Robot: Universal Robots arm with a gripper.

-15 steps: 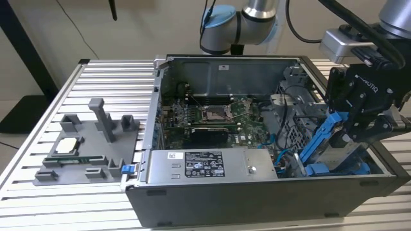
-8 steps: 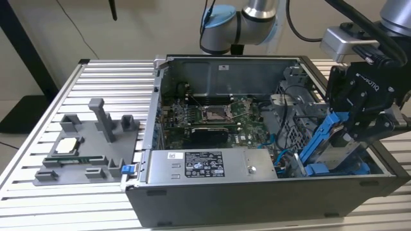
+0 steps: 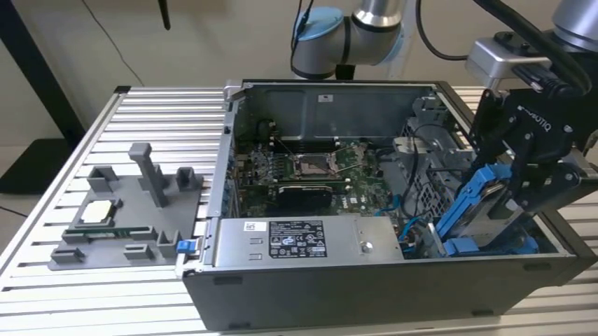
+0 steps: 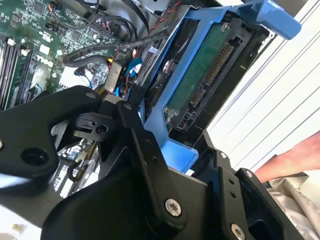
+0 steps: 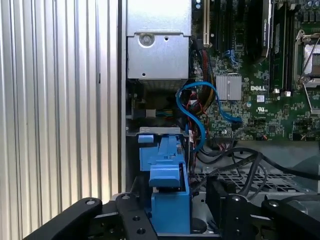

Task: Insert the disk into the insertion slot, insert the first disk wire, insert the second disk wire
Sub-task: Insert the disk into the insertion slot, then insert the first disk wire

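Holding: your gripper (image 3: pixel 523 192) is clamping the disk (image 3: pixel 486 204), with its jaws pressing on the two sides of the blue frame.
Disk position: the disk is hanging tilted over the corner of the computer case (image 3: pixel 374 280) at the exterior view's right. In the second wrist view its green circuit side and connector strip (image 4: pixel 215 70) are facing the camera.
Slot: the insertion slot (image 3: pixel 486 246) is lying just below the disk's lower end, with its blue edging showing. You are not getting a clear look at whether frame and slot are touching.
First step: you are working on this one, by my reading. The disk is standing mostly out of the case and is not seated.
Wires: a blue cable (image 5: pixel 197 117) is curling loose beside the motherboard (image 5: pixel 260 100). The disk's connector strip is showing bare, so I am judging that neither wire is plugged in.
Progress: you are sitting early in the task. The seating of the disk and both wire insertions are left to do.
Bystander: a person's arm (image 4: pixel 295 155) is lying close to the gripper's body, beside the slatted table (image 4: pixel 270 100).
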